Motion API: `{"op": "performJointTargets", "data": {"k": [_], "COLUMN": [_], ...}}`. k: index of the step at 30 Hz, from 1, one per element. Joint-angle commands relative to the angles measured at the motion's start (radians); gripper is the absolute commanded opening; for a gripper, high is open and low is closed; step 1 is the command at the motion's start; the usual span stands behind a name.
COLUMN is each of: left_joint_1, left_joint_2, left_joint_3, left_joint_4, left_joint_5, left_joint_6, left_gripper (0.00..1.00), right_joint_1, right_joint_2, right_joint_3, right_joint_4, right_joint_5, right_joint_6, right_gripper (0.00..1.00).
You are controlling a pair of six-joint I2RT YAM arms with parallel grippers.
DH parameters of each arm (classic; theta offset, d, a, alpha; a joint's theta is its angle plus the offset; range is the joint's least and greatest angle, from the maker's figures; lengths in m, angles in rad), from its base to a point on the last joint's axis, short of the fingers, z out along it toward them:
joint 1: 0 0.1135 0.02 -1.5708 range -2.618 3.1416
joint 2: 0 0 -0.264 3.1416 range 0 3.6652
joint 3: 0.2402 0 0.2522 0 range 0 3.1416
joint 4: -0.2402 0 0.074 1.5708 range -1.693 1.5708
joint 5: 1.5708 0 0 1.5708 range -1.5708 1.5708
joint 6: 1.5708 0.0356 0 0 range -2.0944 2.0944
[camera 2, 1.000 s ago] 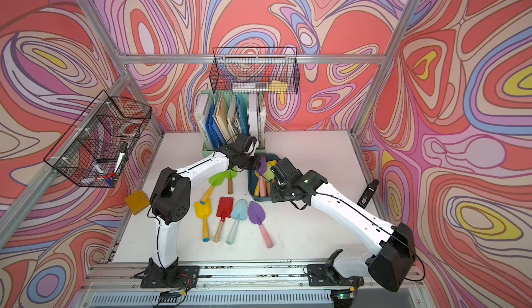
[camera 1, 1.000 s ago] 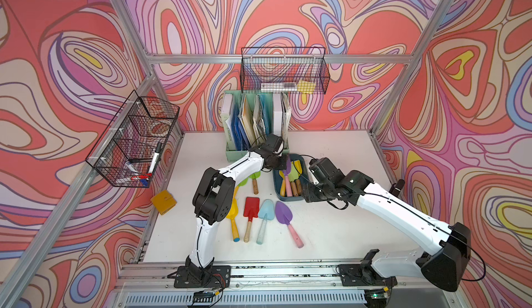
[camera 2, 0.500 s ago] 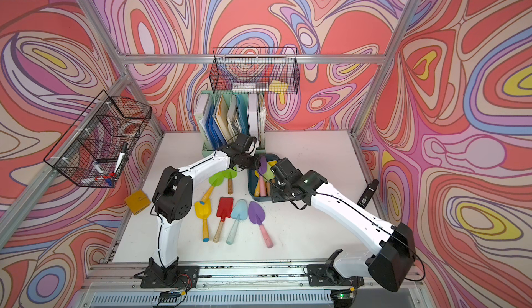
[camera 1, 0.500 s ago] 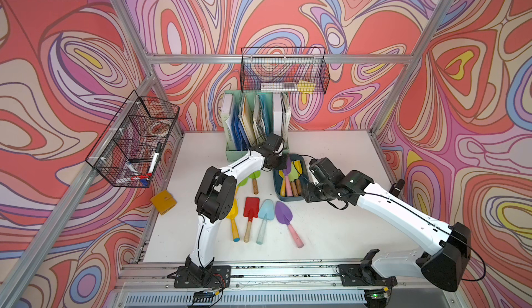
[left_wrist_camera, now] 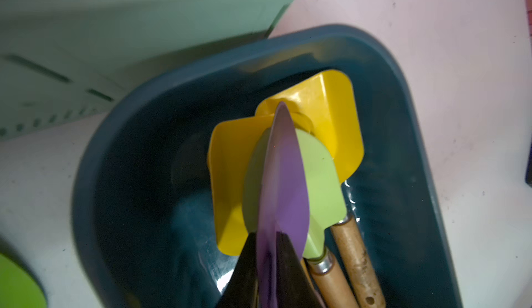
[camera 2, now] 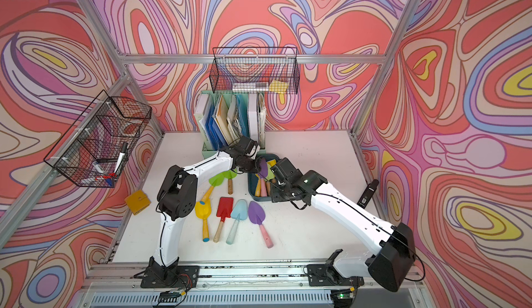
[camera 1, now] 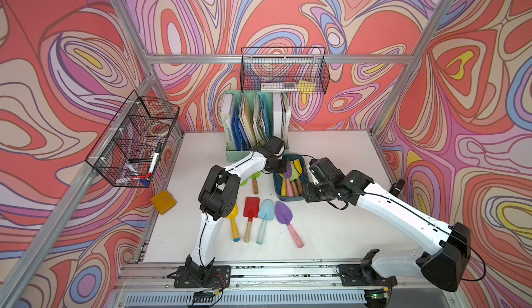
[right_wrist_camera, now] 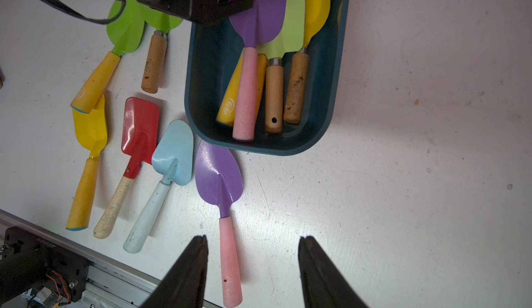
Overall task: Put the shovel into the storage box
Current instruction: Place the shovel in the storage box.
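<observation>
**Holding a purple shovel over the pile in the storage box**

The left pincer (left_wrist_camera: 269, 234) reaches in at the far end of the storage box (left_wrist_camera: 86, 177). Its jaws are almost together, and its dark fingers (left_wrist_camera: 244, 263) lie close against both sides of the blade of the purple shovel (left_wrist_camera: 282, 194). The blade sits above a light green blade and two yellow ones, at the far end of the box. In the right wrist view the pink handle of that shovel (right_wrist_camera: 244, 90) runs toward the near end of the box and rests among a yellow handle and two wooden ones.

The right pincer (right_wrist_camera: 252, 239) hangs above the white table just near of the box, toward its right. Its jaws are spread wide with nothing between them.

A second purple shovel (right_wrist_camera: 218, 174) lies on the table, its blade tip just beside the near rim of the box. Left of it lie a light blue shovel (right_wrist_camera: 172, 154), a red one (right_wrist_camera: 141, 128) and a yellow one (right_wrist_camera: 90, 131).

Both top views show the box (camera 1: 277, 190) (camera 2: 251, 188) just in front of the mint file holder (camera 1: 236, 154).
</observation>
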Motion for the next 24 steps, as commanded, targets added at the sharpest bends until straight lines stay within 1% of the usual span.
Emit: {"op": "performJointTargets", "data": {"k": [1, 8, 10, 12, 14, 18, 24], "left_joint_1": [0.003, 0.002, 0.003, 0.002, 0.003, 0.003, 0.003], "left_joint_2": [0.019, 0.019, 0.020, 0.022, 0.022, 0.018, 0.008], "left_joint_3": [0.023, 0.027, 0.031, 0.039, 0.044, 0.052, 0.075], "left_joint_4": [-0.048, -0.063, -0.069, -0.079, -0.087, -0.101, -0.132], "left_joint_5": [-0.013, -0.024, -0.027, -0.030, -0.034, -0.041, -0.061], "left_joint_6": [0.013, 0.016, 0.018, 0.020, 0.021, 0.026, 0.028], "left_gripper": [0.18, 0.20, 0.21, 0.25, 0.32, 0.43, 0.47], "right_joint_1": [-0.006, -0.006, -0.006, -0.006, -0.005, -0.006, -0.006], "right_joint_2": [-0.001, 0.000, 0.000, -0.001, 0.001, 0.001, 0.001], "right_joint_3": [0.005, 0.004, 0.003, 0.003, 0.002, 0.001, -0.003], "right_joint_4": [0.002, 0.002, 0.004, 0.004, 0.006, 0.006, 0.008], "right_joint_5": [0.001, 0.000, -0.002, -0.003, -0.005, -0.006, -0.006], "right_joint_6": [-0.003, -0.003, -0.004, -0.004, -0.005, -0.004, -0.004], "right_gripper": [0.53, 0.53, 0.53, 0.53, 0.53, 0.53, 0.53]}}
